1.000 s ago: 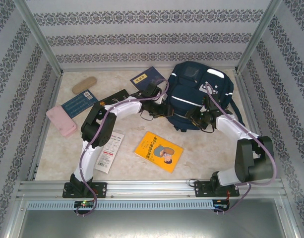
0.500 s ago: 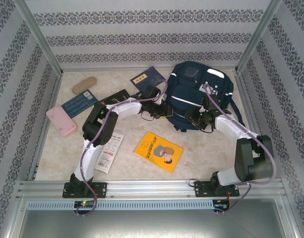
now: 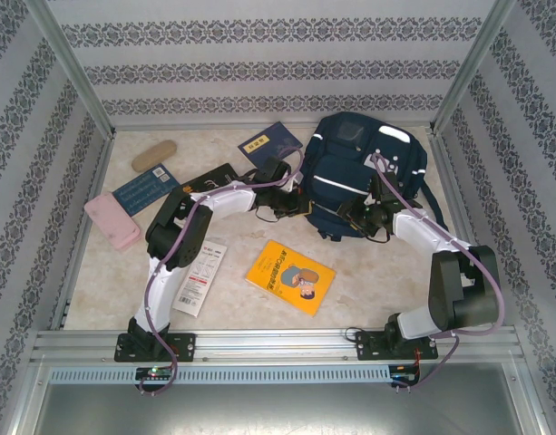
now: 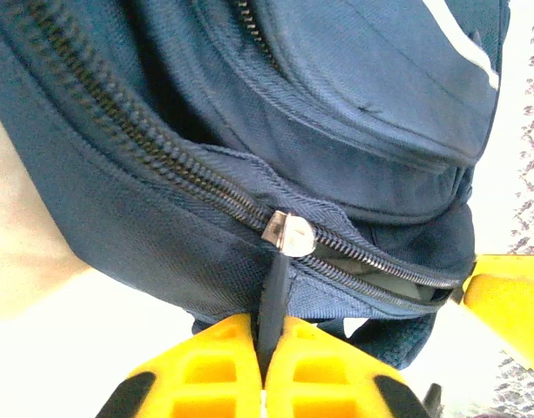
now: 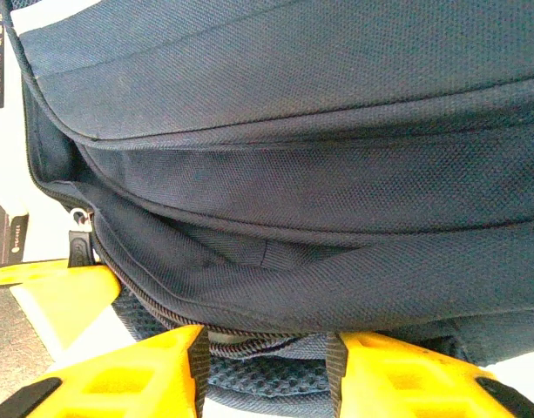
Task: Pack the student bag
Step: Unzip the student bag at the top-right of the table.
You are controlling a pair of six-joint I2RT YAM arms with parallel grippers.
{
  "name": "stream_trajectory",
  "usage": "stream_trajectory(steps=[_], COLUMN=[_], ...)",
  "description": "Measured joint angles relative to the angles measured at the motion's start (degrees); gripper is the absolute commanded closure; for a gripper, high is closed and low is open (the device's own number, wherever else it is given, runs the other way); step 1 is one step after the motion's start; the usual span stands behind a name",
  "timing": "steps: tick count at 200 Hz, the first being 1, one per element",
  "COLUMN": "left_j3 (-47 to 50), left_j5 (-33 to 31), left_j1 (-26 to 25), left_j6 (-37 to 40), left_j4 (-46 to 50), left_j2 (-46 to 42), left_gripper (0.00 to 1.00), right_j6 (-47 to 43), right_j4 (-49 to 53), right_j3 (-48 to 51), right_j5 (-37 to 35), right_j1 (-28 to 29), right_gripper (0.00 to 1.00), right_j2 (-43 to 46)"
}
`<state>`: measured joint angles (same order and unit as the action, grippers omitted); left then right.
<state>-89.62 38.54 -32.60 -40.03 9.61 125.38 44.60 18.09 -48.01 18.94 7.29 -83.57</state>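
The navy student bag (image 3: pixel 364 172) lies at the back right of the table, white stripes up. My left gripper (image 3: pixel 300 207) is at its near-left edge. In the left wrist view it (image 4: pixel 268 335) is shut on the black pull tab (image 4: pixel 273 287) hanging from the silver zipper slider (image 4: pixel 291 235). To the right of the slider the zip gapes, showing grey lining. My right gripper (image 3: pixel 355 217) is at the bag's near edge. In the right wrist view its fingers (image 5: pixel 267 348) stand partly closed on the bag's (image 5: pixel 319 174) zipper seam and mesh padding, which fill the gap.
A yellow book (image 3: pixel 289 276) lies in front of the bag. A white packet (image 3: pixel 201 276), pink case (image 3: pixel 112 220), blue booklet (image 3: pixel 145 188), tan case (image 3: pixel 154 154), black item (image 3: pixel 209 178) and dark blue book (image 3: pixel 268 143) lie to the left. Patterned walls enclose the table.
My left gripper has closed on the pull tab. The right arm and the bag have hardly moved.
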Motion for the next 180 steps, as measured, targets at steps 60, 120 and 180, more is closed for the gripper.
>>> stream_trajectory(steps=[60, 120, 180], left_j3=[-3.7, -7.1, -14.8], left_j5=[-4.8, -9.2, -9.7], left_j1=[0.0, -5.4, -17.8], left_j6=[7.5, 12.2, 12.2], left_j4=[9.0, 16.0, 18.5], left_j2=[-0.4, -0.7, 0.3], left_gripper=[1.00, 1.00, 1.00], right_j6=[0.9, 5.6, 11.2], right_j4=[-0.1, 1.0, 6.2], right_j3=[0.0, 5.0, 15.2], right_j5=[0.1, -1.1, -4.7], right_j1=[2.9, 5.1, -7.1], right_gripper=[0.44, 0.34, 0.26], right_j2=[1.4, 11.9, 30.1])
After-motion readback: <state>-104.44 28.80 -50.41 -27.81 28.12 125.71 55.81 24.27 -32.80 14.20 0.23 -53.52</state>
